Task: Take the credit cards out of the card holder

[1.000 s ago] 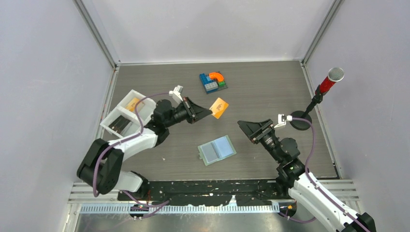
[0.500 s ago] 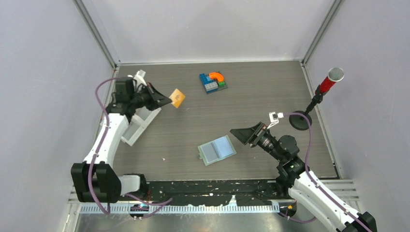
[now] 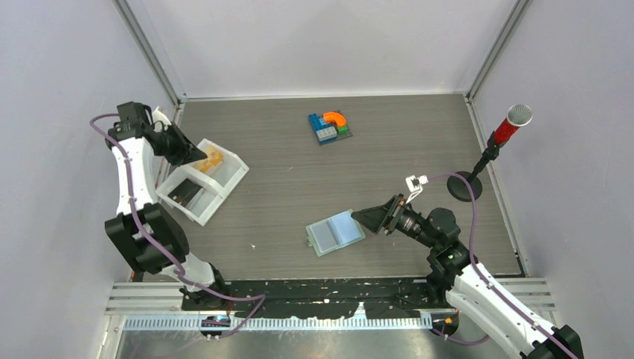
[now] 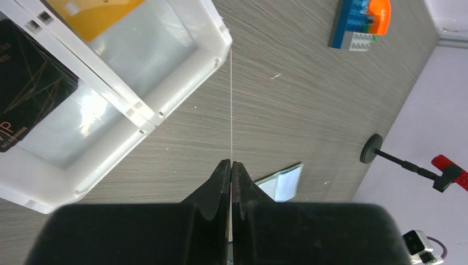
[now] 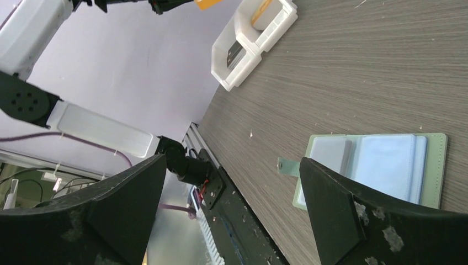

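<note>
The card holder lies open on the table, its light blue sleeves up; it also shows in the right wrist view and in the left wrist view. My left gripper is shut on an orange credit card above the white tray's back compartment. The left wrist view shows my left gripper holding this card edge-on. Another orange card and a dark card lie in the tray. My right gripper is open and empty just right of the holder, seen also in its wrist view.
The white two-compartment tray stands at the left, near the left wall. A blue-orange-green toy block cluster sits at the back middle. A red microphone on a black stand is at the right.
My left arm swung left from the table's middle to above the tray, carrying the orange card. My right gripper moved down and left toward the holder's right edge.
</note>
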Controlling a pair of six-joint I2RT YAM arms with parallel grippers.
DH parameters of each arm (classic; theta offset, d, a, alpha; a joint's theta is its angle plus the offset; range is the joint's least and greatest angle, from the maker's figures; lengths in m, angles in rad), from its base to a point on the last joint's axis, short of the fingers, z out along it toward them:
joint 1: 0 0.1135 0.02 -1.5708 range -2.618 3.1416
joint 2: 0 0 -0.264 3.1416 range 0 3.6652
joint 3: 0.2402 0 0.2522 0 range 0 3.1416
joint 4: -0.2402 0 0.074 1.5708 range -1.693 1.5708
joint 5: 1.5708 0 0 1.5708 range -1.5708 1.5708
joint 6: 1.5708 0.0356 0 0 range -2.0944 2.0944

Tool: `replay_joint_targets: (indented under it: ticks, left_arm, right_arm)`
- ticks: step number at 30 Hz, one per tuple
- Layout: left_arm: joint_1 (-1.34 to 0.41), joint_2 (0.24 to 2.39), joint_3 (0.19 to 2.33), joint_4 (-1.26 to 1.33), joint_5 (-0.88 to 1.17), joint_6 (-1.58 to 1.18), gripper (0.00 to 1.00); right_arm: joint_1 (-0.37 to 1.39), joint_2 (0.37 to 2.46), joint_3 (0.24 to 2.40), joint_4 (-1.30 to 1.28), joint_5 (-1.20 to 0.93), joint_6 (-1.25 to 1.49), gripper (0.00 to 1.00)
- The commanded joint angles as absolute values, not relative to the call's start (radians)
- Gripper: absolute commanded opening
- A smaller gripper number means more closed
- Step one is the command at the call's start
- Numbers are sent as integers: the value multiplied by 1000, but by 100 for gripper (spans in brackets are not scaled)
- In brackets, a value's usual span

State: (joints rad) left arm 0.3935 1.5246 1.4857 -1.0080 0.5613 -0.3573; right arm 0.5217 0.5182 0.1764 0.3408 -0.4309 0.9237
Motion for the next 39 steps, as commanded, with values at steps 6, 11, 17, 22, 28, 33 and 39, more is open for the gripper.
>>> replay_joint_targets:
  ticks: [6,11,17,22,28,33,39]
  left_arm:
    - [433,1715,1677,-1119,482,-320,0]
    - [434,1810,1731,-1123,480,-324,0]
    - [433,1890,1795,-1133,460,-320,0]
    - [437,1937,1845,-1134,435,-314,0]
    - [436,1977,1863,-1121,451,-310,0]
    - [440,2003,1869,-1113,442,-298,0]
    - [443,2055,1908,-1133,440,-274,0]
  right_arm:
    - [517,533,244,323,-468,845,100]
    - [516,558,243,349,-455,847,100]
    - [514,586,259,369,-454,845,100]
    - [510,598,277,350,-451,832,100]
    - [506,588,286,322,-438,816,99]
    - [506,592,287,320,-429,807,100]
    - [505,600,290,316,-418,796,100]
